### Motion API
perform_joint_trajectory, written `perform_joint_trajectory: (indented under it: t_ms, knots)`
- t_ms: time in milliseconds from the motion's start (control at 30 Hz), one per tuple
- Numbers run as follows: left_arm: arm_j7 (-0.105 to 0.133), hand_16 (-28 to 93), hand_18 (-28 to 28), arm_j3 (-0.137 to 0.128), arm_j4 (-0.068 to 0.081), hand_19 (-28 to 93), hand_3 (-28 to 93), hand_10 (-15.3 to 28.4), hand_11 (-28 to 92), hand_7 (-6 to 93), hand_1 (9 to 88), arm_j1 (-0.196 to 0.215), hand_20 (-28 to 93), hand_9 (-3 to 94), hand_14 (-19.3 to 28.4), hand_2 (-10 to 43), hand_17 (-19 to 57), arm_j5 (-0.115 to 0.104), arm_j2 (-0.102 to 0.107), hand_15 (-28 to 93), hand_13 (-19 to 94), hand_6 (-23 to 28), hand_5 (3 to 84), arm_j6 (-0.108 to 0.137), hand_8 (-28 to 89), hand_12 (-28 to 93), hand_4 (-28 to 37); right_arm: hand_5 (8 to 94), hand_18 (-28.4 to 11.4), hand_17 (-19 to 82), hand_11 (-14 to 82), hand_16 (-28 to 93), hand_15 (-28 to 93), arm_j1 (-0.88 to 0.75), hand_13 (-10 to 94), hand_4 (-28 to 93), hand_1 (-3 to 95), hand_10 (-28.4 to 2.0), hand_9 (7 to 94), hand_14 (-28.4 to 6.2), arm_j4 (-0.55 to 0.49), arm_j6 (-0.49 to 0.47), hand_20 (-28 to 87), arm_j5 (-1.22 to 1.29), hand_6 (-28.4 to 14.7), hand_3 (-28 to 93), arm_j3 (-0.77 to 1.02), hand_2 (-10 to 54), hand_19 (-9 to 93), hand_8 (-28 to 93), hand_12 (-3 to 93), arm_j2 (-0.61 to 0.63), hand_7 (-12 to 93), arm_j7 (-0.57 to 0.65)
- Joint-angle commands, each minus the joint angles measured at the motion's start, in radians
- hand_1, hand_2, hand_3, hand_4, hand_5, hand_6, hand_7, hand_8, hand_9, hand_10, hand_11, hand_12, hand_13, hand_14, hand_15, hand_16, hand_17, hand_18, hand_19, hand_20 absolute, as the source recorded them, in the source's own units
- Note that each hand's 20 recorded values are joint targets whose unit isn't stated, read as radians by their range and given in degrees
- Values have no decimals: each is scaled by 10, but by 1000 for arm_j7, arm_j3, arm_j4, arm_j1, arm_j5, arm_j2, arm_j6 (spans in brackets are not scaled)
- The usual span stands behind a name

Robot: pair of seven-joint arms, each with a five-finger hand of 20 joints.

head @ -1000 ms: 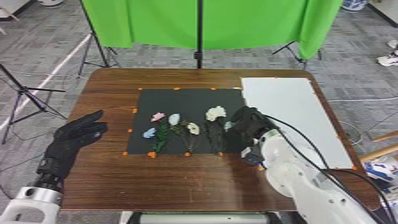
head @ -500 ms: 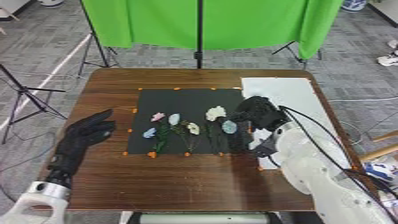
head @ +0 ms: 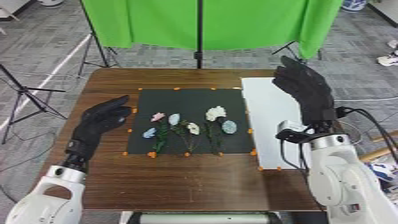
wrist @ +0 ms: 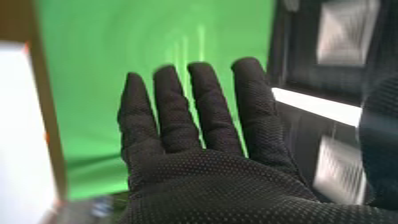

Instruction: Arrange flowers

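Note:
In the head view, several flowers lie side by side on the black mat (head: 191, 95): a blue one (head: 149, 133), a pink one (head: 158, 116), a pale blue one (head: 174, 119), a cream one (head: 193, 128), a larger white one (head: 215, 113) and a grey-blue one (head: 229, 127) at the right. The right hand (head: 306, 90) is raised over the white board's right side, apart from the flowers, fingers straight. The left hand (head: 102, 117) is left of the mat, relaxed and empty. In the right wrist view the right hand (wrist: 209, 182) has straight fingers and holds nothing.
The white board (head: 271, 110) lies on the brown table (head: 191, 185) beside the mat, with orange tape along their edges. A green cloth (head: 160, 22) hangs behind the table, with black stands (head: 27, 92) around it.
The right hand has moved away from the mat's right side, outward and up, uncovering the grey-blue flower; its fingers are now straight. The left hand has shifted forward and slightly right.

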Motion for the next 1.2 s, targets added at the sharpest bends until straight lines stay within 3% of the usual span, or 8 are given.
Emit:
perform_joint_trajectory:
  t_ms: [33, 200, 267, 400, 500, 567, 1000, 1200]
  knots:
    - [-5, -7, 123, 29, 4, 98, 650, 136, 173, 85, 317, -35, 186, 458, 170, -10, 93, 11, -26, 166, 376, 54, 437, 13, -56, 129, -113, 387, -150, 139, 34, 186, 34, -149, 259, -175, 57, -147, 380, -128, -8, -69, 245, 139, -5, 766, 20, 14, 69, -83, 146, -115, 91, -118]
    - [-18, -6, 122, 22, -27, 96, 646, 141, 173, 73, 251, -13, 183, 466, 172, 51, 94, -9, -16, 163, 374, 64, 448, 88, -52, 127, -223, 356, -145, 112, 29, 146, 15, -191, 227, -184, 35, -142, 360, -108, -21, -99, 229, 47, 1, 778, 66, 14, 67, -87, 133, -106, 90, -141]
    - [-46, -6, 122, 14, -47, 96, 649, 143, 174, 72, 229, 5, 183, 468, 174, 65, 94, -13, -11, 165, 373, 66, 452, 111, -52, 127, -253, 368, -144, 110, 33, 139, 22, -206, 228, -184, 33, -143, 368, -109, -21, -119, 227, 38, 1, 781, 82, 15, 70, -89, 132, -98, 95, -131]
    - [-86, -7, 122, 0, -53, 99, 659, 147, 175, 71, 232, -4, 183, 472, 177, 70, 93, 4, -2, 172, 374, 69, 457, 42, -52, 127, -268, 394, -151, 120, 41, 137, 36, -243, 249, -181, 37, -145, 388, -118, -27, -125, 228, 39, -5, 784, 110, 13, 75, -88, 135, -83, 98, -109]
    - [-126, -9, 122, -25, -60, 102, 661, 148, 175, 71, 256, -11, 182, 473, 177, 55, 91, 21, -8, 175, 374, 70, 459, -40, -51, 126, -249, 403, -153, 123, 41, 133, 44, -255, 252, -179, 42, -146, 393, -121, -26, -134, 228, 34, -7, 783, 121, 9, 78, -87, 136, -75, 96, -85]
    - [-137, -10, 123, -36, -62, 108, 655, 148, 175, 71, 270, -11, 180, 472, 178, 46, 87, 16, -8, 177, 374, 71, 459, -60, -51, 128, -228, 404, -153, 123, 41, 128, 47, -257, 251, -176, 51, -147, 393, -123, -24, -149, 228, 32, -8, 784, 121, -4, 78, -86, 137, -70, 95, -74]
    - [-143, -10, 125, -66, -71, 113, 643, 148, 169, 64, 290, -10, 173, 466, 181, 25, 82, -15, -13, 177, 374, 74, 455, -66, -48, 129, -191, 406, -157, 124, 41, 122, 59, -230, 254, -171, 77, -150, 394, -137, 3, -208, 230, 23, -12, 778, 119, -26, 80, -83, 140, -55, 91, -26]
    - [-135, -10, 125, -50, -65, 114, 643, 147, 170, 65, 294, -40, 172, 466, 182, 21, 81, -15, -15, 176, 373, 73, 455, -78, -48, 130, -186, 415, -158, 125, 41, 123, 62, -233, 255, -167, 75, -151, 396, -141, 4, -187, 230, 32, -12, 777, 121, -24, 82, -82, 141, -55, 94, -33]
